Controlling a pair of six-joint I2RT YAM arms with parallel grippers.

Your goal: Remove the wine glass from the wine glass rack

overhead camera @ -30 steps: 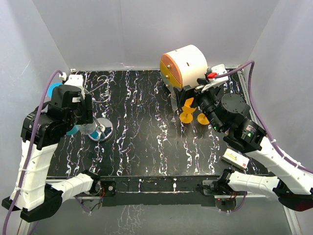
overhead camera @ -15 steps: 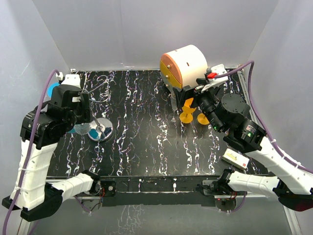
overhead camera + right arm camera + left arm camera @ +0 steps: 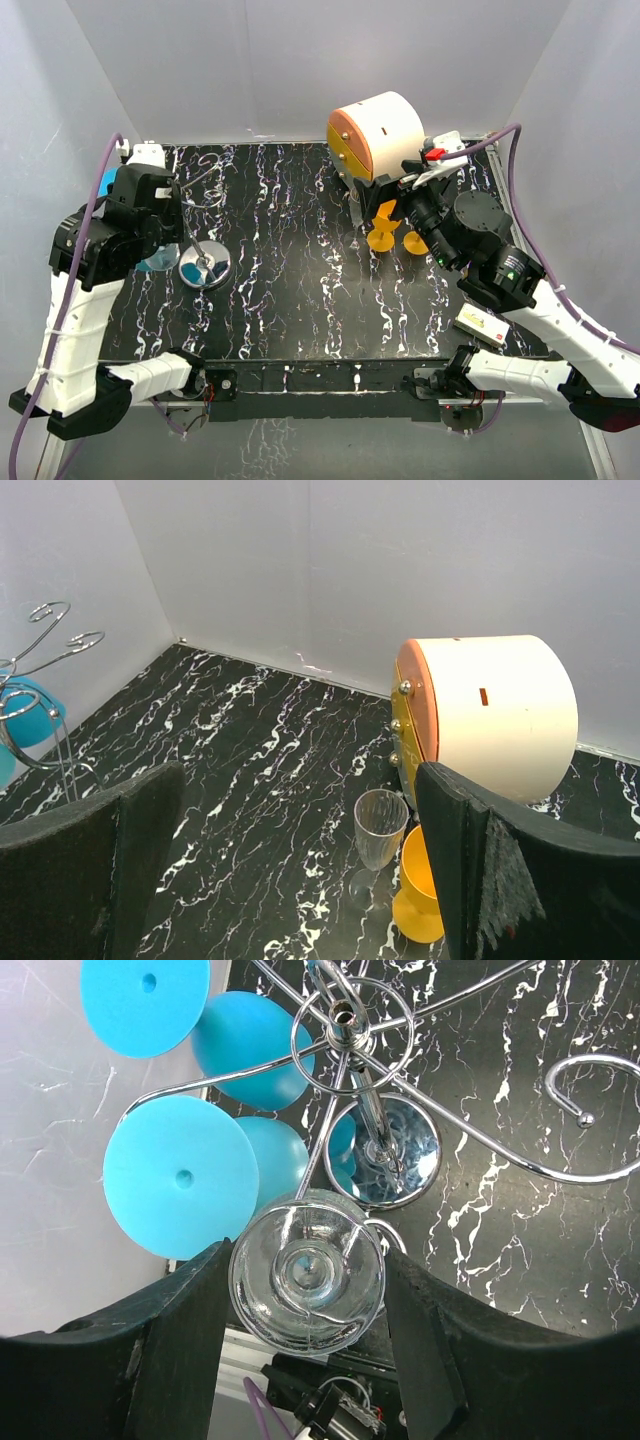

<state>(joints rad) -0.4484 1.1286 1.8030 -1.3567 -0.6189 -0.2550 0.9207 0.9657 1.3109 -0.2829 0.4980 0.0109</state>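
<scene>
left gripper has shifted, clamping one wine glass; two blue glasses on rack; right gripper gapes.

Left hand clamped, arm bent high; right hand spread wide, arm extended forward.

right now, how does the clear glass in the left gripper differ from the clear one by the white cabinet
The held clear glass is clamped in the left gripper beside the wine glass rack; the other clear glass stands free, upright, by the cabinet. The held one has blue glasses beside it, the standing one yellow glasses. Both are clear.
</scene>
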